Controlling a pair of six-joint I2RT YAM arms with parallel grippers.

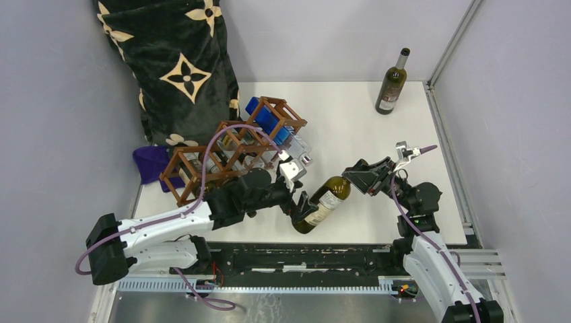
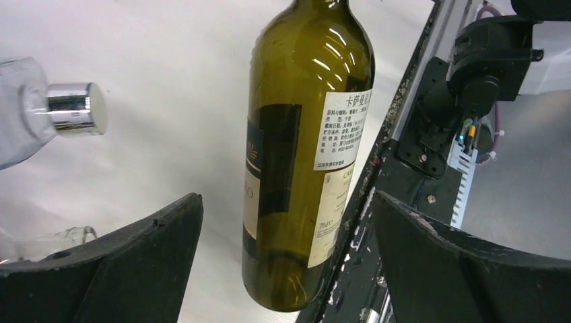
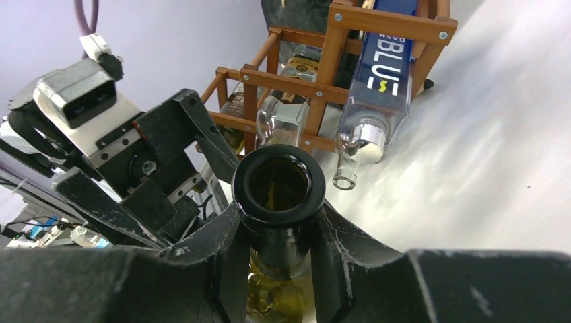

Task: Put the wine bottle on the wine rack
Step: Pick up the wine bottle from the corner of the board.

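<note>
The wine bottle (image 1: pixel 324 200) is olive-green glass with a white label and is held tilted in the air above the front of the table, its open mouth (image 3: pixel 278 183) toward the right arm. My right gripper (image 1: pixel 355 177) is shut on its neck, the fingers (image 3: pixel 343 242) pressed on both sides just below the lip. My left gripper (image 1: pixel 301 204) is open at the bottle's base (image 2: pixel 296 269), with one jaw on each side and a gap to the glass. The wine rack (image 1: pixel 233 124), reddish-brown wooden bars, stands at the left and holds several bottles.
A blue-labelled bottle (image 3: pixel 384 74) and clear bottles (image 2: pixel 74 108) stick out of the rack (image 3: pixel 328 67) toward the held bottle. A second wine bottle (image 1: pixel 391 84) stands upright at the back right. A black patterned cushion (image 1: pixel 178 67) and purple cloth (image 1: pixel 151 165) sit behind the rack.
</note>
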